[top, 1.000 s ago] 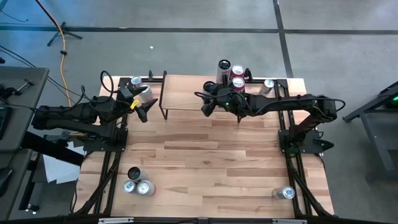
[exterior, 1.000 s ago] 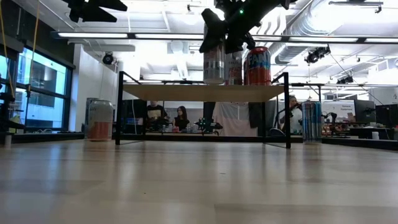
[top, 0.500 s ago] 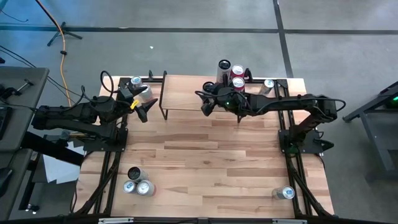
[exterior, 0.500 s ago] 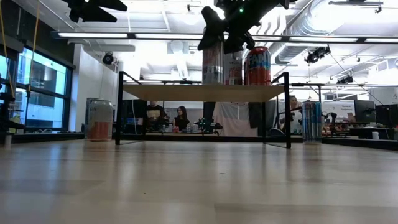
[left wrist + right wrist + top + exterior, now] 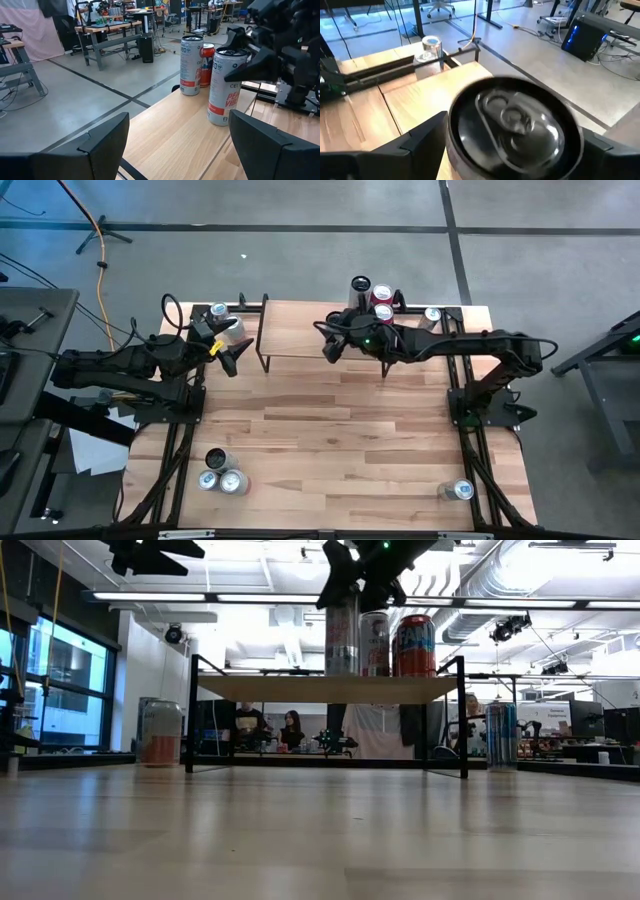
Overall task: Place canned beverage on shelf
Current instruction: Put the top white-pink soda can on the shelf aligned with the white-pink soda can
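Note:
The shelf (image 5: 300, 330) stands at the table's far middle, and it also shows in the low view (image 5: 325, 689). A tall white can (image 5: 343, 635) stands upright on its plank top, seen too in the left wrist view (image 5: 222, 85). A second white can (image 5: 374, 643) and a red can (image 5: 414, 645) stand beside it. My right gripper (image 5: 355, 580) is open around the tall can's top (image 5: 512, 117), one finger on each side and apart from it. My left gripper (image 5: 232, 355) is open and empty at the shelf's left end.
Two cans stand on the table by my left arm, and another (image 5: 432, 315) stands right of the shelf. Three cans (image 5: 220, 475) stand near the front left and one (image 5: 460, 490) near the front right. People sit in the room beyond (image 5: 290, 725).
My right gripper has gone up from around the tall can's upper part to around its very top. The can has stayed upright on the shelf. The second white can behind it now shows more fully.

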Robot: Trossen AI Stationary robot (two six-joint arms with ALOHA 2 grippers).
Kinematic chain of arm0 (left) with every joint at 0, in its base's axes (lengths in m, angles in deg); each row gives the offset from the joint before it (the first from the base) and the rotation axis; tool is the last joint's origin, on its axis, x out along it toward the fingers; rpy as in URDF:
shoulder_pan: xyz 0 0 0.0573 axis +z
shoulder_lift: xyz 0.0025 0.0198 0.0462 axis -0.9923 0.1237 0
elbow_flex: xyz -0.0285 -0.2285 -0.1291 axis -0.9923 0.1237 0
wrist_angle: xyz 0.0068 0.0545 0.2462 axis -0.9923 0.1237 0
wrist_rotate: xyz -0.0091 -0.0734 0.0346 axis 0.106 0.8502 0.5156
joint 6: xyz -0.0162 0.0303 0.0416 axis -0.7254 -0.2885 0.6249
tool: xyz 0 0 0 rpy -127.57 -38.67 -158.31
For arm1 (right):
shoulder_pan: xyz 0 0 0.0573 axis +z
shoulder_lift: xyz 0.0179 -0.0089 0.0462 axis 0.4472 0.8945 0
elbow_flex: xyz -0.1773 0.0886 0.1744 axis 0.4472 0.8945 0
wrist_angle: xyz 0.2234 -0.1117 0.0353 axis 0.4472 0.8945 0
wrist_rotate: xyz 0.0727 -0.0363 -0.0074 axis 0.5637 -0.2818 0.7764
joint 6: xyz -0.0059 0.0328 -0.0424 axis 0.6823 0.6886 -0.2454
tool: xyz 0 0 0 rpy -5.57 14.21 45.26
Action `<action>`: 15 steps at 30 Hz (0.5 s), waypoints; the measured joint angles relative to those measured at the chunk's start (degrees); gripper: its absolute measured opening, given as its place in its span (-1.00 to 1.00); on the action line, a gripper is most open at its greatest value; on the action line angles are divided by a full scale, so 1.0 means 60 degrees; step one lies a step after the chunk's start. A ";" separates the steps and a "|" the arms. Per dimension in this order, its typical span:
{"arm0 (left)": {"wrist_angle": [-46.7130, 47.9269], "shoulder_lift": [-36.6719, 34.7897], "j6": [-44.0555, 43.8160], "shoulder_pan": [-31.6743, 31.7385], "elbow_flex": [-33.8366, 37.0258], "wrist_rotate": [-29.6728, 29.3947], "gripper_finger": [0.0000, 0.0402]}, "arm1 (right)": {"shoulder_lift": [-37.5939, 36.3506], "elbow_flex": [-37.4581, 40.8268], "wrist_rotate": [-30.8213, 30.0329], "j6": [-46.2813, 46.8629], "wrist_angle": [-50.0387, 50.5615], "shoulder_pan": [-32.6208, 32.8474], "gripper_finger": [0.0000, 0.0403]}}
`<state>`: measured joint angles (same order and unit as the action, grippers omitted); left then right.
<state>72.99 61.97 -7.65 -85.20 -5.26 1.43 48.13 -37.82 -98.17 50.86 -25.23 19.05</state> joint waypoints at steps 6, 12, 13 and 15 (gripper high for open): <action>0.0000 0.0000 0.0011 0.0003 0.0000 0.0000 0.51 | 0.0000 -0.0341 -0.0142 0.0038 0.0195 -0.0025 0.51; -0.0003 0.0000 0.0340 0.0003 -0.0003 -0.0004 0.51 | 0.0000 -0.0785 -0.0131 0.0312 0.0747 -0.0168 0.69; -0.0004 0.0003 0.0343 0.0002 0.0000 -0.0004 0.51 | 0.0000 -0.0870 -0.0099 0.0319 0.0834 -0.0195 0.75; -0.0004 0.0000 0.0343 0.0002 0.0000 -0.0005 0.51 | 0.0000 -0.1108 -0.0057 0.0325 0.1078 -0.0242 0.87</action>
<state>72.97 61.97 -5.59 -85.19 -5.26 1.40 48.13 -44.47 -98.51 52.81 -18.76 17.60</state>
